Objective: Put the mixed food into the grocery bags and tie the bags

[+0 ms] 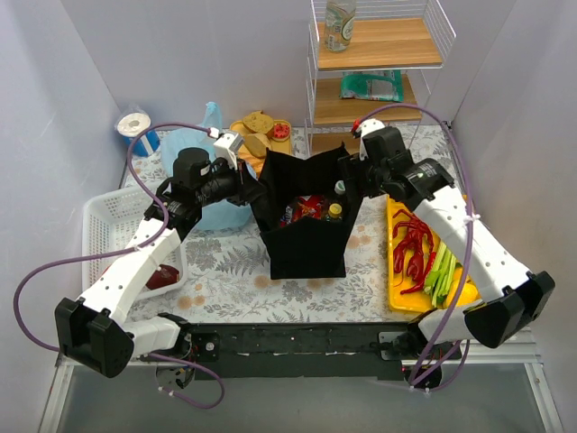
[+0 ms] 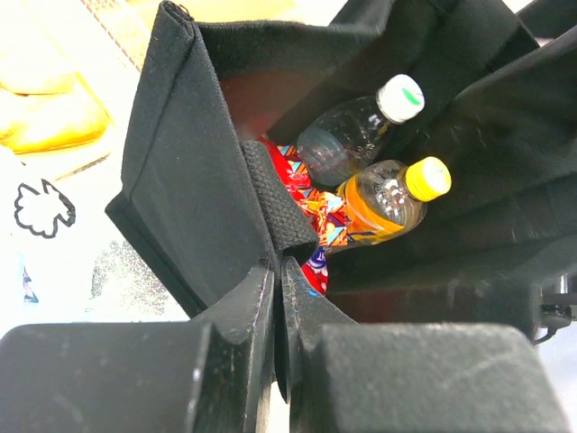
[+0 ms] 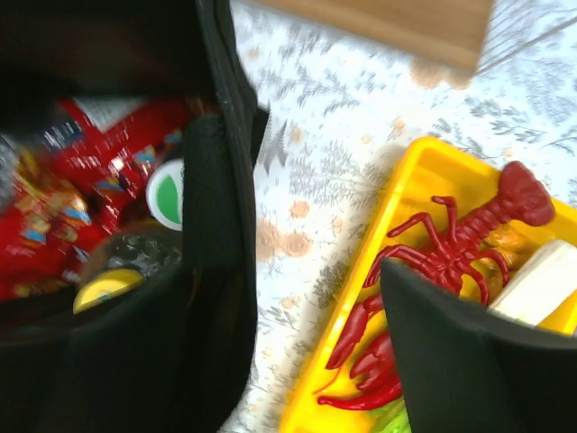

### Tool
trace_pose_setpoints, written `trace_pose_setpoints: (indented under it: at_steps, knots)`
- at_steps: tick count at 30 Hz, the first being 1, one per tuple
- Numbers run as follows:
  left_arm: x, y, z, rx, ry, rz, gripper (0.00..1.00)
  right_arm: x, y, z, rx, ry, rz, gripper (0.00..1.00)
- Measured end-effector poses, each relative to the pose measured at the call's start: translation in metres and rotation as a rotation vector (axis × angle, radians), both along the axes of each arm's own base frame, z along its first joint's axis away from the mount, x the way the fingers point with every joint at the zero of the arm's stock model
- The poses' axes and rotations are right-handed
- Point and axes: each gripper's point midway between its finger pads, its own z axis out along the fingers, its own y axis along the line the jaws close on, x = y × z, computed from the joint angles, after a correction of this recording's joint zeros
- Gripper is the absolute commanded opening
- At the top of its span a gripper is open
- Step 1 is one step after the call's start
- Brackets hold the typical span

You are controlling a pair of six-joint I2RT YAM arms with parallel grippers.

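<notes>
Black fabric bag stands mid-table, holding a clear bottle, an orange bottle and a red snack packet. The left gripper is clamped on its left rim strap. The right gripper has fingers spread at its right rim.

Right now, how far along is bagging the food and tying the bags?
Done: a white-capped bottle, a yellow-capped orange bottle and a red snack packet sit inside the tall stiff black bag. In hand: the left gripper pinches its rim; the right gripper is open at the opposite rim. Left: green stalks lie on the yellow tray; neither that bag nor the thin light-blue plastic bag looks tied.
</notes>
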Motion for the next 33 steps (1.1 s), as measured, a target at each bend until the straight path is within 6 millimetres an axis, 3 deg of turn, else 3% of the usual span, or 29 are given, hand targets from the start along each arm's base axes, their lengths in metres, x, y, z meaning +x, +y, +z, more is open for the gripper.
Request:
trace_pose_setpoints:
  at_steps: [1, 3, 6, 10, 13, 16, 18, 20, 23, 25, 27, 33]
  knots:
    - [0.0, 0.0, 0.0, 0.0, 0.001, 0.0, 0.0, -0.001, 0.001, -0.016, -0.004, 0.03, 0.009, 0.51]
    - [0.002, -0.001, 0.002, 0.001, 0.009, 0.002, 0.0, -0.003, 0.005, -0.039, -0.006, 0.08, 0.038, 0.02]
    - [0.009, -0.003, 0.013, 0.009, 0.041, 0.013, 0.0, -0.002, 0.013, -0.035, 0.017, 0.097, 0.06, 0.01]
    - [0.029, -0.01, 0.061, -0.005, 0.04, 0.038, 0.0, 0.001, 0.018, 0.021, 0.058, 0.03, 0.073, 0.01]
    - [0.028, -0.009, 0.104, -0.062, -0.035, 0.048, 0.0, -0.003, 0.013, 0.065, 0.113, -0.098, 0.069, 0.01]
    - [0.02, -0.009, 0.12, -0.107, -0.075, 0.044, 0.0, -0.012, -0.002, 0.087, 0.154, -0.208, 0.039, 0.01]
    - [0.016, -0.01, 0.108, -0.116, -0.051, 0.035, 0.0, -0.017, -0.01, 0.082, 0.152, -0.227, 0.021, 0.01]
    - [0.017, -0.013, 0.08, -0.114, 0.01, 0.029, 0.0, -0.015, -0.016, 0.063, 0.117, -0.205, -0.004, 0.01]
    - [0.016, -0.018, 0.014, -0.078, 0.172, 0.029, 0.0, -0.007, -0.024, 0.01, 0.014, -0.091, -0.038, 0.01]
    - [0.019, -0.021, -0.016, -0.062, 0.251, 0.032, 0.0, 0.003, -0.032, -0.019, -0.046, -0.021, -0.067, 0.01]
    - [0.023, -0.025, -0.022, -0.07, 0.264, 0.024, 0.0, 0.013, -0.041, -0.027, -0.068, -0.007, -0.1, 0.01]
    - [0.028, -0.042, -0.004, -0.117, 0.197, -0.042, 0.0, 0.025, -0.069, -0.025, -0.053, -0.01, -0.173, 0.01]
